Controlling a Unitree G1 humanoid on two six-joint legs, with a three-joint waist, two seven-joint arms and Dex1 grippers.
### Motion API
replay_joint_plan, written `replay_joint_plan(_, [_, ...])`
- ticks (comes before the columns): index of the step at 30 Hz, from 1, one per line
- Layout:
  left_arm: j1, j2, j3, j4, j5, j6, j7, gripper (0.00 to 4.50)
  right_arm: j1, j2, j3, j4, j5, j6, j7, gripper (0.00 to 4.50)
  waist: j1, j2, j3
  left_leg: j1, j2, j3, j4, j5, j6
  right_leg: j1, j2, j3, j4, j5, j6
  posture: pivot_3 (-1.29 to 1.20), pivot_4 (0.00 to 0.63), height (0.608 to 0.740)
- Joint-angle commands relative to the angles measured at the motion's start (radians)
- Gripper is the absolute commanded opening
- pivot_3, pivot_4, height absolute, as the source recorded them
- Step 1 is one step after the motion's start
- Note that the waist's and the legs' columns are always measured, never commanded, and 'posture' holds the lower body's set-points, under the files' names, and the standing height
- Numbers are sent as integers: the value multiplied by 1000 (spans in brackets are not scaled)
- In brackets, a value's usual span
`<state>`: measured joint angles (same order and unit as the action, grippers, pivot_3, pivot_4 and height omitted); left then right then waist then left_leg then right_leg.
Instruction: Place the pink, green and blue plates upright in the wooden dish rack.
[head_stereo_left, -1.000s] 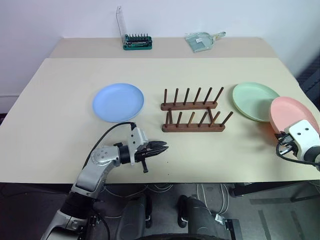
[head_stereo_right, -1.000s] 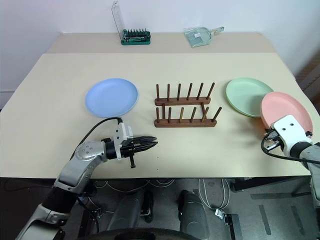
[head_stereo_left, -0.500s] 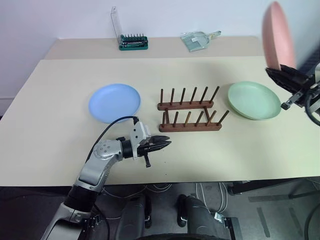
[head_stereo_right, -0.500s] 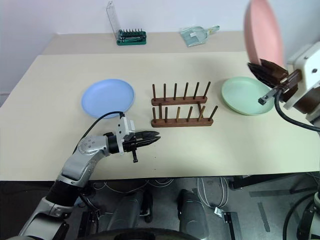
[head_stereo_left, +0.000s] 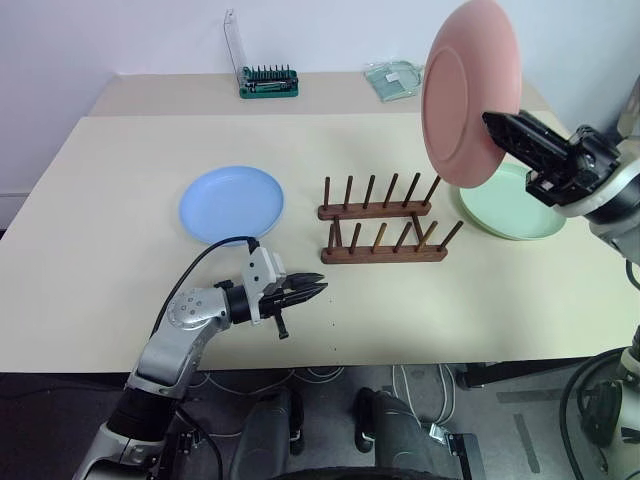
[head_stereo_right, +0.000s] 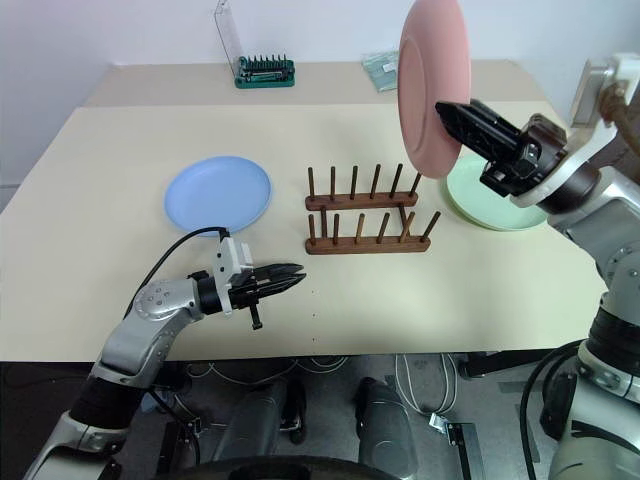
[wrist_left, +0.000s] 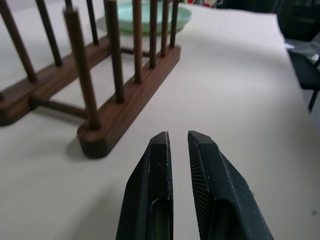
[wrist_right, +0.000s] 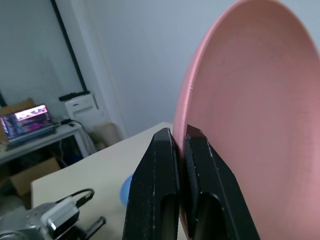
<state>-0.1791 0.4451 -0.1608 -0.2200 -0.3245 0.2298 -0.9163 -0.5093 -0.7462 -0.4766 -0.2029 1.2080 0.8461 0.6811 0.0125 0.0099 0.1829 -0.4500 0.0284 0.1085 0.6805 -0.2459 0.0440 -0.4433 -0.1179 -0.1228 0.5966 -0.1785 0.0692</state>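
we look down on a pale beige tabletop (head_stereo_left: 120, 200) that runs across the whole middle of the frame, with a white wall along the top and dark floor with cables at the bottom. at the top centre, by the wall, stand a green bit set with a clear lid (head_stereo_left: 268, 82) and, to its right, a clear dustpan-like thing (head_stereo_left: 394, 80); we can read no writing or labels anywhere.

the wooden dish rack (head_stereo_left: 385, 232) sits at centre, its pegs bare. the blue plate (head_stereo_left: 233, 203) lies flat left of centre, and the green plate (head_stereo_left: 515, 208) lies flat right of the rack, partly behind the arm. the pink plate (head_stereo_left: 468, 92) stands on edge in the air at upper right, above the rack's right end, with our right hand (head_stereo_left: 492, 122) clamped on its right rim, one finger on each face.

our left hand (head_stereo_left: 316, 290) hovers low over the tabletop below the rack, fingers nearly together and holding nothing. in the right wrist view a laptop (wrist_right: 29, 121) glows on a desk in the room behind.
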Motion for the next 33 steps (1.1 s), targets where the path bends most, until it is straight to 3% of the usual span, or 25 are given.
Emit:
replay_joint_plan(1, [4,20,37,-60,-36,21,7,579,11,-1,-39,25,42,5,10,28,0,0,0,0,0,0,0,0,0,0,0,0,0,0,0,0,150,740])
replay_joint_plan(17, [-9,31,39,-78,-46,50,22,579,76,56,-39,99,77,15,-36,28,0,0,0,0,1,0,0,0,0,0,1,0,0,-1,1,0,150,740])
replay_joint_plan(33, [-5,36,41,-82,-43,53,33,579,122,86,-16,205,-6,9,-33,28,0,0,0,0,1,0,0,0,0,0,1,0,0,-1,2,0,150,740])
